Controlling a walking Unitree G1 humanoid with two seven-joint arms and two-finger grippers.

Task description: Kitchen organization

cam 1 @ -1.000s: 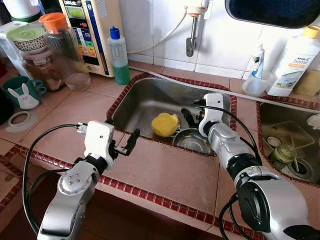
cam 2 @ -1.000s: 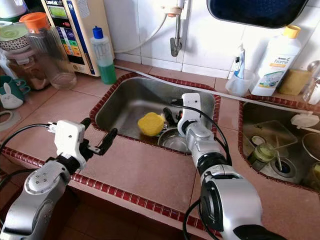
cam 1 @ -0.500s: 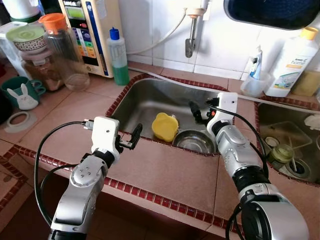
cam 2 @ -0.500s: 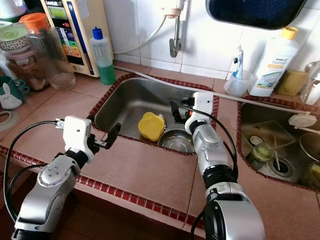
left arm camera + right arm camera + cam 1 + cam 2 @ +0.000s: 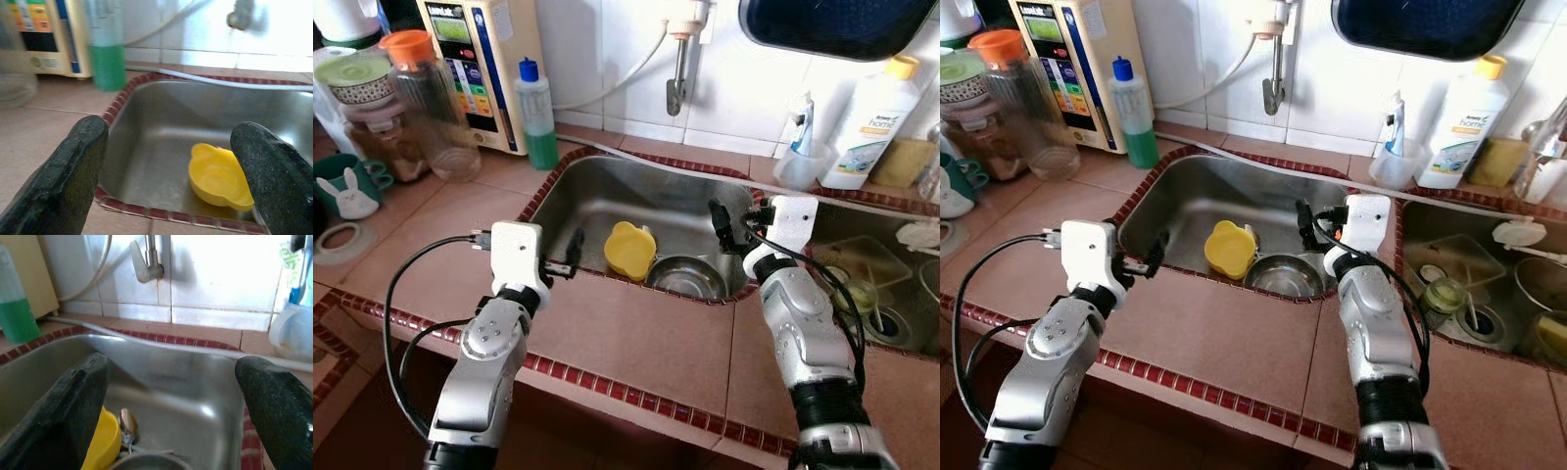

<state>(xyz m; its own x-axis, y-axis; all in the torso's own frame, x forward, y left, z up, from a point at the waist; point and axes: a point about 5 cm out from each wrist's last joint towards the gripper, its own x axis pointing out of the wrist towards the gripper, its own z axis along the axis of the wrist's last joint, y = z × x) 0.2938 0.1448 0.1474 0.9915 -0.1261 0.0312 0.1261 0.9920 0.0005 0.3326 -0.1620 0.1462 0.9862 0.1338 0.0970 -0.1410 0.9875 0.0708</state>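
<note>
Sink (image 5: 607,191): 1 yellow bowl (image 5: 629,249), 1 steel bowl (image 5: 685,277).

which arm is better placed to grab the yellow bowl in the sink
Left, probably. The left gripper is open at the sink rim, pointing level, with the yellow bowl below and to the right; the right gripper hovers open beyond the metal bowl.

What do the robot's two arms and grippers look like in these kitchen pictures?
Both arms are silver metal with rounded joint housings and dark bands at the joints. Each wrist carries a white boxy block, and black cables loop from it back along the arm. The left gripper and the right gripper each have two long black fingers with a rough, grainy surface.
</note>
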